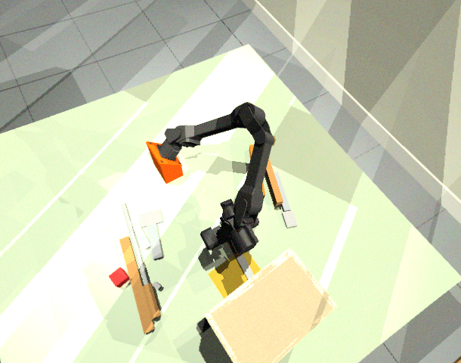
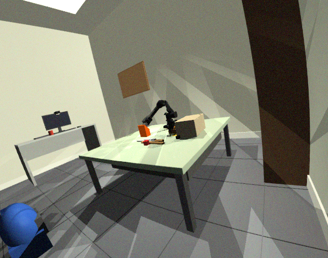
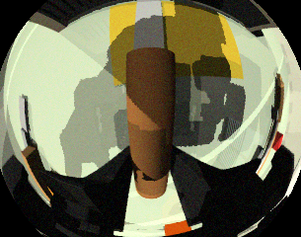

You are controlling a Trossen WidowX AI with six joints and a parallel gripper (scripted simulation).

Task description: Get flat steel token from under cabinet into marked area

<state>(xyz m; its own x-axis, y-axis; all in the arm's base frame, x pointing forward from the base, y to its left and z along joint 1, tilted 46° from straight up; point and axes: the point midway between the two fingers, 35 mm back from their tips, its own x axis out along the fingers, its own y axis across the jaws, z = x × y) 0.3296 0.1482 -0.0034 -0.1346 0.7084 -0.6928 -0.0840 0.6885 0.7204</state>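
Gripping anything, that claw (image 1: 234,243)?

Yes, it's clenched on a brown-handled tool (image 3: 150,125). From the wrist the handle runs straight toward 12 o'clock, and its grey blade (image 1: 244,265) lies over the yellow marked area (image 1: 224,281).

Where does the blade point in the top view?

Toward 5 o'clock, at the tan cabinet (image 1: 277,312). Its tip meets the cabinet's front edge; past that I cannot tell.

And the steel token?

No view shows it, so I cannot tell where it lies.

What else is on the surface (image 1: 47,164)?

At 9 o'clock from the claw, a grey T-shaped piece (image 1: 153,230). Toward 8 o'clock, a long brown board (image 1: 139,281) with a thin pale rod (image 1: 131,230) along it, and a red cube (image 1: 119,277) just beside the board. At 2 o'clock, another brown-and-grey tool (image 1: 280,195).
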